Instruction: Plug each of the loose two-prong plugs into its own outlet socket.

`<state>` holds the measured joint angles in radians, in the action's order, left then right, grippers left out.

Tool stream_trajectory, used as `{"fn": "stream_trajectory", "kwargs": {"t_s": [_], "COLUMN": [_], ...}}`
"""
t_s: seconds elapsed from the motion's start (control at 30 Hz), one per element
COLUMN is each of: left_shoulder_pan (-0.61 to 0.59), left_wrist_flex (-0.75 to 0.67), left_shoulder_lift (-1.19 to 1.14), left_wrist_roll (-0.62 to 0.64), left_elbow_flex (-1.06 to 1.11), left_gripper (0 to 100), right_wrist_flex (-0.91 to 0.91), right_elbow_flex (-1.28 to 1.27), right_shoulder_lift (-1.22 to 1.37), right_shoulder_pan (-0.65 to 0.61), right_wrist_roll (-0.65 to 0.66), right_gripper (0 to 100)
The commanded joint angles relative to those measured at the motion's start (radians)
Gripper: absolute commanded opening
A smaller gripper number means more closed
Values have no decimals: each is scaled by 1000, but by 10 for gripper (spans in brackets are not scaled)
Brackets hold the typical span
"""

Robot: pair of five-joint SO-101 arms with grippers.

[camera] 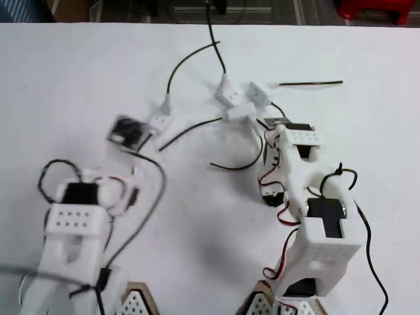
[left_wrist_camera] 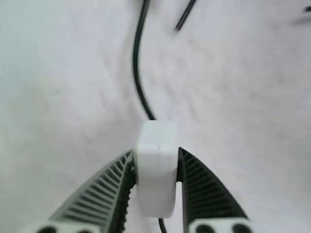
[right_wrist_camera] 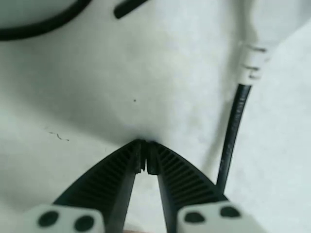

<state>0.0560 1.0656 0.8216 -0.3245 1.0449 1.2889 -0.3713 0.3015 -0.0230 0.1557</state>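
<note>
My left gripper (left_wrist_camera: 155, 153) is shut on a white plug (left_wrist_camera: 155, 179), and a black cord (left_wrist_camera: 137, 73) runs away from the plug over the table. From above, this gripper (camera: 141, 130) sits left of centre with the plug (camera: 160, 119) at its tips. Four more white plug and socket pieces (camera: 231, 96) (camera: 260, 92) (camera: 239, 113) lie clustered at the middle back. My right gripper (camera: 265, 125) rests just right of that cluster. Its fingers (right_wrist_camera: 146, 145) are shut with nothing between them. Beside them lies a white plug end (right_wrist_camera: 262, 29) with its black cord (right_wrist_camera: 232, 136).
Loose black cords (camera: 237, 165) curl over the white table (camera: 79, 72) around the cluster, and a short one (camera: 311, 83) lies at the back right. Red and black arm wires (camera: 270, 172) hang beside the right arm. The table's far left and far right are bare.
</note>
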Motion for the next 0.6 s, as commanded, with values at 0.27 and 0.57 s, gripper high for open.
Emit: {"fn": "stream_trajectory", "kwargs": {"t_s": [0.27,0.57], "left_shoulder_pan": [306,455], "left_wrist_flex": [-118,-170], "left_shoulder_lift": [-390,-642], "left_wrist_roll": [71,138], "left_elbow_flex": [-233,-381], "left_gripper": [38,25], "right_wrist_flex": [-50,-48], "right_elbow_flex": [21,21], "right_shoulder_lift": [-1,-1], "right_shoulder_pan": [94,99], "right_wrist_roll": [-8,-8], "right_gripper": [21,21]}}
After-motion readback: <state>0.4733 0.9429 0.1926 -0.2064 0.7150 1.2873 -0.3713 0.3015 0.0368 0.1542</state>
